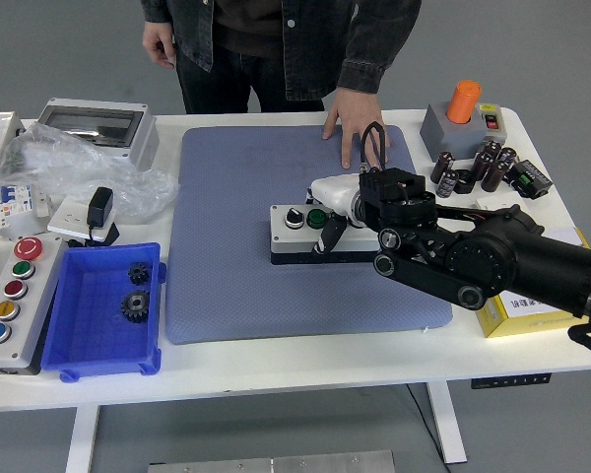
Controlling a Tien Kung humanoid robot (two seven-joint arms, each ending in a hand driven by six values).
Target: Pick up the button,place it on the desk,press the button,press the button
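Button box [300, 233]: held at its right end by the right hand [360, 212], low over the mat [236, 286]. To be lowered flat and released only once seated squarely.

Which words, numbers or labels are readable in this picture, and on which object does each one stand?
None can be read.
Yellow box: dark print on its white label, too small and blurred.
Grey box with the orange knob: a small yellow label beside a red switch, too small to read.
Control box with coloured buttons: no legible marking.
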